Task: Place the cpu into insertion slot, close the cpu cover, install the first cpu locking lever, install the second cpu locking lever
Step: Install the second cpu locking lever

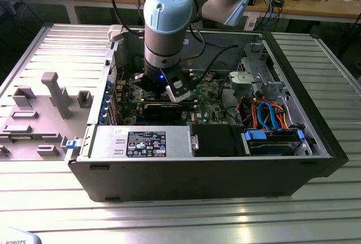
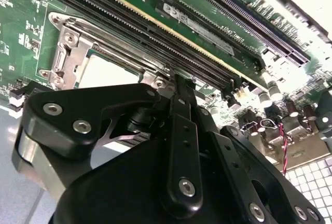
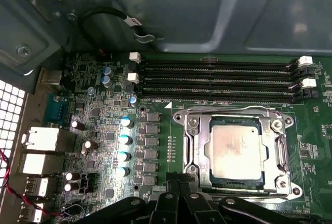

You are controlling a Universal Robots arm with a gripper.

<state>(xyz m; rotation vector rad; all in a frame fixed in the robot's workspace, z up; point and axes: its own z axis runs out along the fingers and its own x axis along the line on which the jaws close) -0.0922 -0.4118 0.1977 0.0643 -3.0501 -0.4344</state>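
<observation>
The open computer case (image 1: 214,159) lies on the ribbed worktop (image 1: 180,216), and the arm (image 1: 168,12) reaches down into it over the green motherboard (image 3: 109,130). In the first wrist view, the cpu (image 3: 236,149) sits in the insertion slot (image 3: 194,151) with the cpu cover (image 3: 277,151) closed around it, just below the memory slots (image 3: 218,81). The second wrist view catches one corner of that slot (image 2: 67,53) behind the black pincer (image 2: 179,86), whose fingers look drawn close together, holding nothing, at the slot's edge. The exterior view hides the slot behind the arm
</observation>
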